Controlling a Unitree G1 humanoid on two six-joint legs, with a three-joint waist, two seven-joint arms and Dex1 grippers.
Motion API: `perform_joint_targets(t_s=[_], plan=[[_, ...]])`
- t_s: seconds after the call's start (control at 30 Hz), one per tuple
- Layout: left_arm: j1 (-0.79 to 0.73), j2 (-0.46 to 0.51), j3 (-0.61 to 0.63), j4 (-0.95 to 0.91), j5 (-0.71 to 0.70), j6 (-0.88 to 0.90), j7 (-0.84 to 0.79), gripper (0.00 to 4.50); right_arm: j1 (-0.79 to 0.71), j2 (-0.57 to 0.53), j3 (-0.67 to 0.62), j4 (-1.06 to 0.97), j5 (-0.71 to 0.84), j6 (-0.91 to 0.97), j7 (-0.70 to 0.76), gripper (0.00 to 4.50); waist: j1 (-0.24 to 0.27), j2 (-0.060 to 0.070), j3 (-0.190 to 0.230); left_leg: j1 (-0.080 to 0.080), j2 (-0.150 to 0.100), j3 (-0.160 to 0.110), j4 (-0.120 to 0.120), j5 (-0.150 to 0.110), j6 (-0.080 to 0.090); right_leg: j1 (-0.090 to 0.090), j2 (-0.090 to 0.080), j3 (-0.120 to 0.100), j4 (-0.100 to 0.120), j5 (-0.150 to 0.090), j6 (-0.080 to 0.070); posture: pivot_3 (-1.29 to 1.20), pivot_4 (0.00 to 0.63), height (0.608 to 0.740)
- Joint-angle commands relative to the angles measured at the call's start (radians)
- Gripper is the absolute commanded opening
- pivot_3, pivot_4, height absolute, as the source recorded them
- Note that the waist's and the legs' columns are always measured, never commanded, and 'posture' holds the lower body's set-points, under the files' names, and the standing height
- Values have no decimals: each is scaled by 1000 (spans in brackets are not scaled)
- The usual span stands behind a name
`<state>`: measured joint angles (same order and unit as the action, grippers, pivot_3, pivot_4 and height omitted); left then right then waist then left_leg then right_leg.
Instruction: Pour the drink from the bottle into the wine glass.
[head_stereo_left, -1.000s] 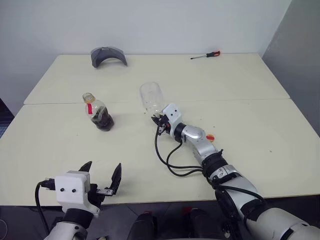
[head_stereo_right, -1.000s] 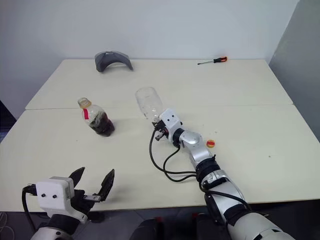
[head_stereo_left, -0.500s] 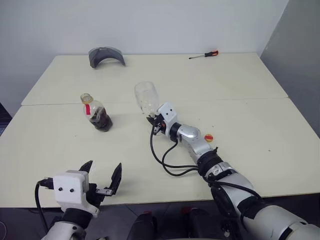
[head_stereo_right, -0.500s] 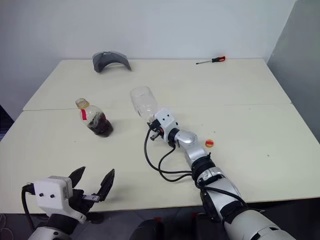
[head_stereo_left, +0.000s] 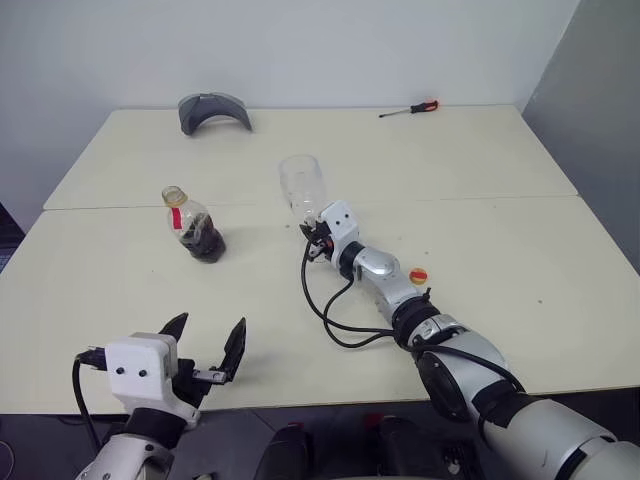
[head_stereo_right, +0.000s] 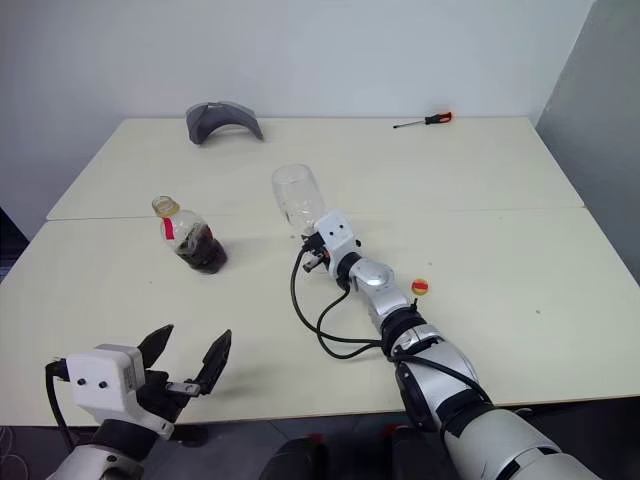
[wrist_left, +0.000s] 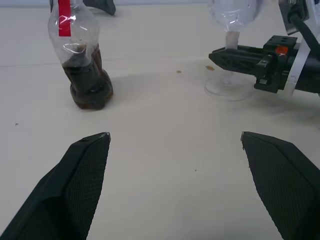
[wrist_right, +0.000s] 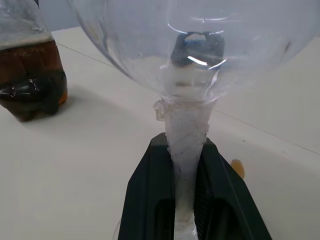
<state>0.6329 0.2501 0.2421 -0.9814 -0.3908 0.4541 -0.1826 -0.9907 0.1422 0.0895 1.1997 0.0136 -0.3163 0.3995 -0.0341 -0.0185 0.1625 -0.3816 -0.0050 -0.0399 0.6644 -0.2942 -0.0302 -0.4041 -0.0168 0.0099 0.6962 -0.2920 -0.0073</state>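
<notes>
Glass pinched by the stem mid-table, bottle parked off to its left.

Going left to right: left gripper (head_stereo_left: 206, 350) hanging spread wide and empty right at the near edge of the table (head_stereo_left: 520, 250), with lots of bare top ahead of it. Bottle (head_stereo_left: 193, 225) upright, capless, a bit of dark drink (head_stereo_left: 205, 242) in the bottom, well clear of every edge. Glass (head_stereo_left: 302, 187) upright near the seam, foot on the table, right gripper (wrist_right: 186, 192) clamped tight on its stem. Yellow cap (head_stereo_left: 418, 275) just right of that arm. Grey piece (head_stereo_left: 213, 109) and screwdriver (head_stereo_left: 409, 108) way back by the far edge.
</notes>
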Motion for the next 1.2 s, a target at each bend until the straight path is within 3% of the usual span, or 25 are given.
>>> perform_joint_targets(t_s=[0.03, 0.7, 0.9, 1.2], plan=[[-28, 5, -2, -42, -5, 12, 16, 4500, -19, 105, 14, -12, -14, 39, -2, 163, 0, 0, 0, 0, 0, 0, 0, 0, 0, 0, 0, 0, 0, 0, 0, 0, 150, 740], [-89, 3, -3, -48, -3, 68, 34, 4500, 82, 5, 98, -206, -79, 264, 105, 163, -5, -1, -2, 2, 0, 0, -1, 0, 0, 1, 0, 0, 0, 0, 0, 0, 150, 740], [-117, 6, -12, -64, -7, 96, 59, 4500, 57, 62, 30, -207, -14, 168, 71, 163, -3, -1, -2, 1, 0, 0, -1, 0, 0, 1, 0, 0, 0, 0, 0, 0, 150, 740], [-154, 21, 12, -64, -25, 129, 72, 4500, 11, 83, 60, -125, -45, 166, -2, 163, 1, -1, -2, 1, 0, 0, 0, 0, 0, 1, 0, 0, 0, 0, 0, 0, 150, 740]])
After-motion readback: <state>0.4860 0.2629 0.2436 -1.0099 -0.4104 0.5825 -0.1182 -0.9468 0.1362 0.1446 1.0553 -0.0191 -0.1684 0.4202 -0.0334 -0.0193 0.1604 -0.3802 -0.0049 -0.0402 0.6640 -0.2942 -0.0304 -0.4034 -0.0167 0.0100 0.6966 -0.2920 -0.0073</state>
